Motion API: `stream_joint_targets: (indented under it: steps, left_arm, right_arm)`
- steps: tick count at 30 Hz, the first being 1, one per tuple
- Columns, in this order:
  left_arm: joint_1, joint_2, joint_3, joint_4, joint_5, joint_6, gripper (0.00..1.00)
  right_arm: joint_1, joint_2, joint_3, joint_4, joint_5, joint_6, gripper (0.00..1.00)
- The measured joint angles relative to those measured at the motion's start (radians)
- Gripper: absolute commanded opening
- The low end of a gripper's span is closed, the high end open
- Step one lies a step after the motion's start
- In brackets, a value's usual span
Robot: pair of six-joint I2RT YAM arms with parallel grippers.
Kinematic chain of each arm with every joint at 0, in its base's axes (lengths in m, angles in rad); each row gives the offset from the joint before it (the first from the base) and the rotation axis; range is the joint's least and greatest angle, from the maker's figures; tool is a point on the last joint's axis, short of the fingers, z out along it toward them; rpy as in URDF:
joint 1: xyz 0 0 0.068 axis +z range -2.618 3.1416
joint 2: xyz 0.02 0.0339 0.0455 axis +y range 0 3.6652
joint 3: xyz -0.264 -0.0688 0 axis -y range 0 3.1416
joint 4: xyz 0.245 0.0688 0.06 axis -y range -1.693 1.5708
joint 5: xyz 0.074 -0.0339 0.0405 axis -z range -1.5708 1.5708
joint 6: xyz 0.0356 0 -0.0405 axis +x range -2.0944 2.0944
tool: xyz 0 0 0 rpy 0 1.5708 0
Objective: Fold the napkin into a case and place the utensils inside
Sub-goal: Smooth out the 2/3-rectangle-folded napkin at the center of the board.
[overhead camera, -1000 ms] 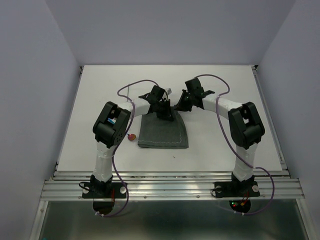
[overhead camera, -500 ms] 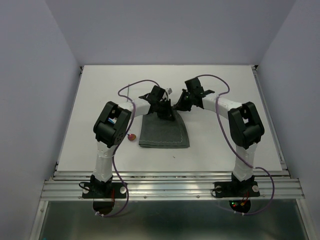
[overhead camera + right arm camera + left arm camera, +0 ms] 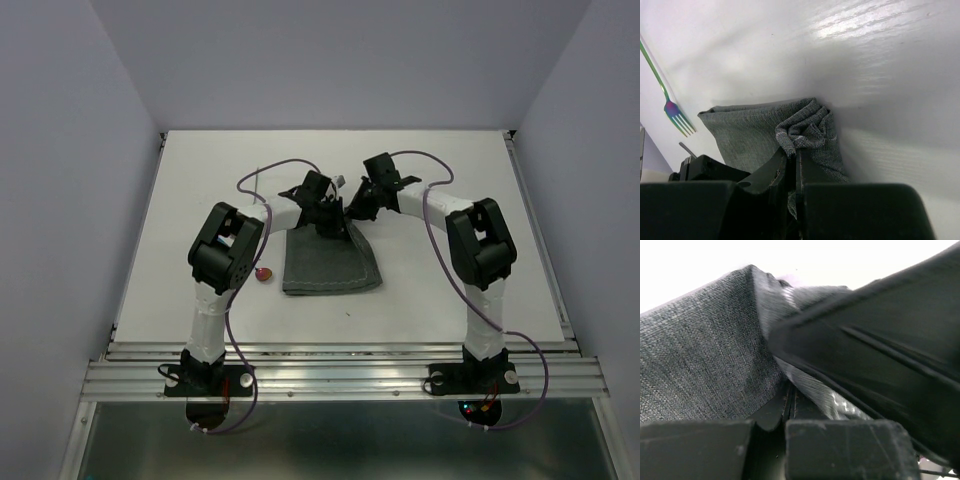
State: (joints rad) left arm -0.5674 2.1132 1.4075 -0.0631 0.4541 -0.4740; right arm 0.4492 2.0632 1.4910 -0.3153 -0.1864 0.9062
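L gripper (image 3: 790,399) is clamped, jaws all but together, w/ a fold of the napkin (image 3: 700,360) pinched between them at bottom centre of the left wrist view. The cloth is drawn up into a ridge running to the upper middle of that frame. A dark, blurred bar is laid across the right half, over the cloth; which part it is can't be told.

R gripper (image 3: 792,152) is closed to a thin slit on a bunched, crumpled corner of the same grey cloth. That corner is raised off the table (image 3: 450,290), and the rest is spread flat toward the left of the right wrist view.

In the overhead view both grippers are set just beside each other at the napkin's far edge, mid-frame. The napkin is folded, wider at its near edge, w/ a lighter stitch line along that edge.

A fork (image 3: 671,107) is seen at the left edge of the right wrist view, w/ a green handle and purple-blue tines. It lies flat on the table, apart from the cloth.

In the overhead view the red bowl of the spoon (image 3: 263,274) is seen left of the napkin, close to the L arm (image 3: 222,250). Its handle is hidden by that arm.

Purple cables (image 3: 262,178) are looped off both arms. A ribbed metal rail (image 3: 340,375) runs across the lower frame. Small red and green lights (image 3: 472,407) are lit at the base of the R arm (image 3: 480,250).
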Motion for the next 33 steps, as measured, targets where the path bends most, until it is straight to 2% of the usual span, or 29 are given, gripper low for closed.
stream_joint_targets:
  steps: [9,21,33]
  left_arm:
    - [0.004,0.003,0.002,0.002,0.002,-0.002,0.00]
    - [0.005,-0.017,-0.016,0.000,-0.018,-0.002,0.00]
    - [0.018,-0.263,-0.124,-0.089,-0.100,0.015,0.00]
  right_arm:
    - [0.031,0.079,0.096,-0.059,0.064,0.036,0.01]
    - [0.039,0.112,0.107,-0.059,0.141,0.059,0.01]
    - [0.051,0.117,0.107,-0.043,0.158,0.058,0.01]
